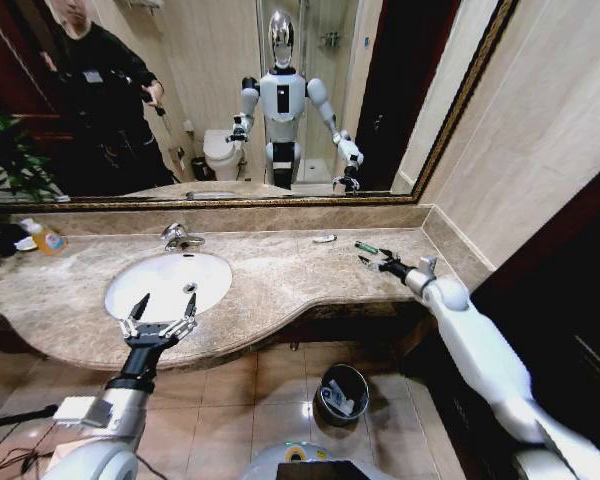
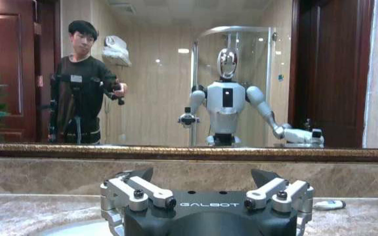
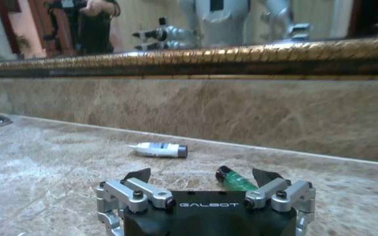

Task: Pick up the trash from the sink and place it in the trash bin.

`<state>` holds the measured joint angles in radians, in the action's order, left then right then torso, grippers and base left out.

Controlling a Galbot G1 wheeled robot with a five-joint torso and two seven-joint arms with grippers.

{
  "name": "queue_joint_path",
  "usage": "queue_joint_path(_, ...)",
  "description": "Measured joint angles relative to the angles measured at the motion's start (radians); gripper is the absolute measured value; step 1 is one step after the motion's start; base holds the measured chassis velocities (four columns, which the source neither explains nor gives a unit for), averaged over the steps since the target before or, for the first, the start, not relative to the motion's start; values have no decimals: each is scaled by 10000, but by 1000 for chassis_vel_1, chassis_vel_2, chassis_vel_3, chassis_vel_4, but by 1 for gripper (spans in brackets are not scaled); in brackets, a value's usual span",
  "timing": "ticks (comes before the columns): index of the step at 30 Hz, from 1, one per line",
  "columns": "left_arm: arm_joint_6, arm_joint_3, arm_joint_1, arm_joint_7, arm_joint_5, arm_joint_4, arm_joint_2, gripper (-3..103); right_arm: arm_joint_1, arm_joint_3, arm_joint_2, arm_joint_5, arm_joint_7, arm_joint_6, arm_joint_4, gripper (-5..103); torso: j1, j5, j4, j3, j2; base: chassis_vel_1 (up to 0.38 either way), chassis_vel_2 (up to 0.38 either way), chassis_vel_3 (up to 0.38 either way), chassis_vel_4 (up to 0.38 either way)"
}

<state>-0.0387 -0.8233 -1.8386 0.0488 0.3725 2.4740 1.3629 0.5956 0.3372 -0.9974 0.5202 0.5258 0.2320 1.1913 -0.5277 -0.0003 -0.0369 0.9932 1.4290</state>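
R gripper (image 1: 372, 260) sits low over the counter (image 1: 270, 270) at the far right, jaws spread, nothing held; in the wrist view the green tube (image 3: 234, 180) lies just ahead of it, slightly off-centre toward one finger. White tube (image 3: 157, 150) with a dark cap rests farther back, near the backsplash, apart from the green one. L gripper (image 1: 160, 318) hovers at the front rim of the sink (image 1: 167, 281), also spread and empty. Bin (image 1: 342, 393) stands on the floor below the counter edge, w/ some items already inside. Risks, as judged from here: tube is small, round and lies flat on polished marble, so an off-centre close may nudge or roll it away instead of pinching it; approaching too low may scrape fingertips on stone; too high, pads close over it w/o contact. Bin mouth is narrow and well below the counter, so a release that is not centred over it may drop the tube onto the tiles. Bottle (image 1: 46, 238) of orange liquid at far left is not trash; leave it.
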Motion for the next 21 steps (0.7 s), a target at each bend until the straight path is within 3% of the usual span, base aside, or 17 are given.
queue_joint_path(3,0,0,0,0,0,0,0,100,-649,-257,-240,-299,532,-170,-981,100,0,5,1,1,0,0,0,0,0)
queue_joint_path(6,0,0,0,3,0,0,0,100,-1558,-362,-589,-1204,1367,-633,-2358,100,0,5,0,1,-1,0,0,0,0)
queue_joint_path(8,0,0,0,0,0,-1,1,100,-1820,-363,-682,-1429,1484,-742,-2685,100,0,1,0,1,-1,0,0,0,0)
queue_joint_path(21,0,0,0,0,0,-1,0,100,-2190,-516,-879,-1958,1173,-473,-3160,99,2,3,1,0,0,0,0,0,0)
